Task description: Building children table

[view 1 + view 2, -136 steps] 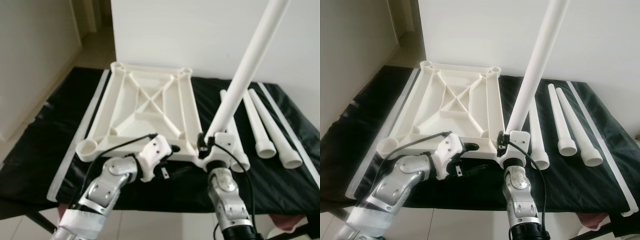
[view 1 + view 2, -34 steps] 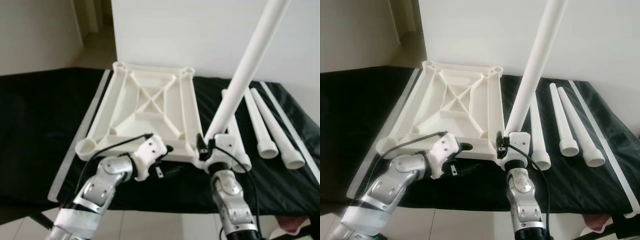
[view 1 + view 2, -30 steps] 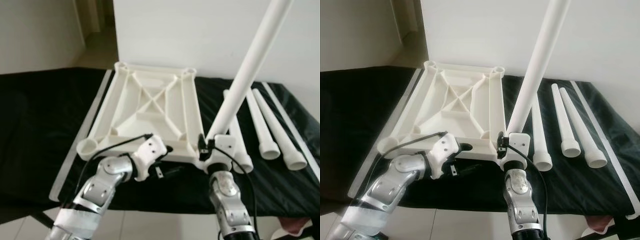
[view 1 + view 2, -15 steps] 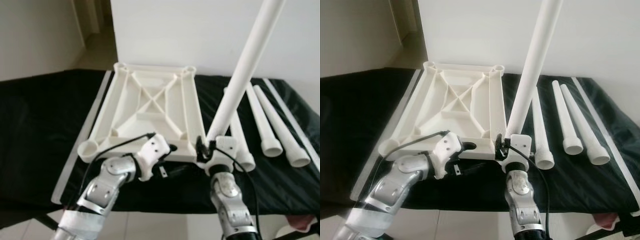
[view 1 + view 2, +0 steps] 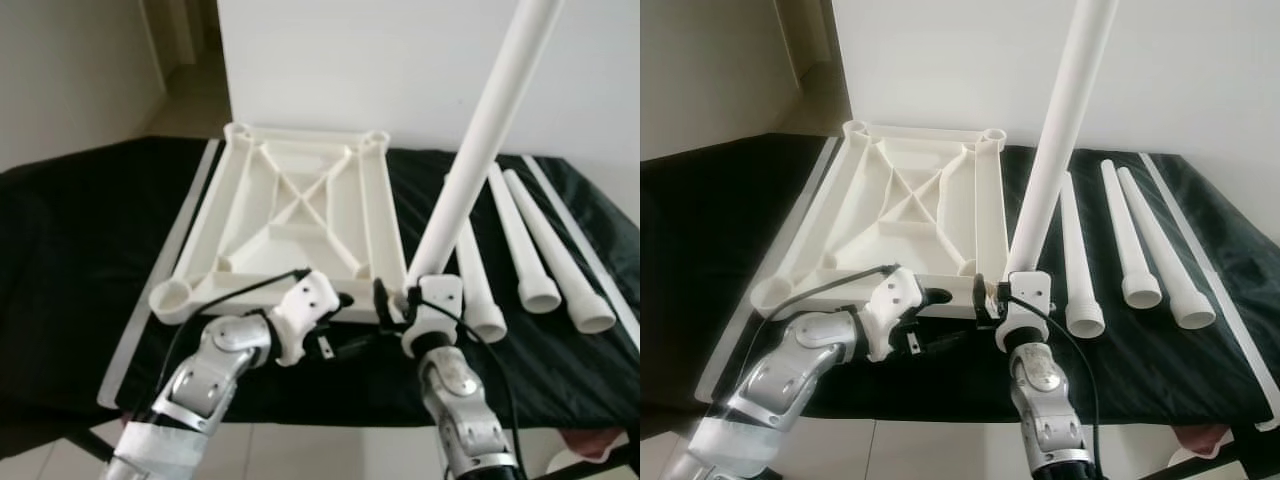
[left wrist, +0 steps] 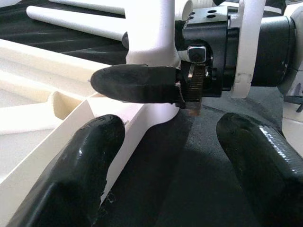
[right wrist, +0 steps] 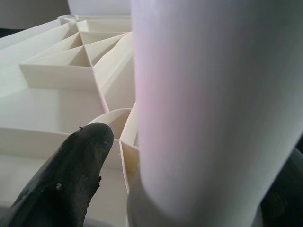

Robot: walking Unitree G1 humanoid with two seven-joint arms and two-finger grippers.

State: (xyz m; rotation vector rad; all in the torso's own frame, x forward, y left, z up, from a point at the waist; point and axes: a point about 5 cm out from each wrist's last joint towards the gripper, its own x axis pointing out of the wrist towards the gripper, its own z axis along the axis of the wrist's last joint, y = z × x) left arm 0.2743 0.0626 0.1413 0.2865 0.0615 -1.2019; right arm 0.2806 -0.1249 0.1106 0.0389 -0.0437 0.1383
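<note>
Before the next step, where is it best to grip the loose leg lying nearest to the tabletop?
Probably mid-shaft on the nearest loose leg, coming from above: it lies flat on the black cloth, and its shaft is thinner than its flared near end.

The upside-down table top (image 5: 290, 215) takes up the middle of the black table (image 5: 70, 260), from the far edge almost to the near edge. At its near right corner, a white leg (image 5: 470, 160) stands up tall and leans to the right, with the right gripper (image 5: 1002, 292) open around its bottom end. The left gripper (image 5: 345, 345) sits just beside it with its fingers (image 6: 80, 170) apart, so that corner is crowded. Three more legs (image 5: 525, 245) lie side by side toward the right edge. The widest bare cloth lies along the left edge.
</note>
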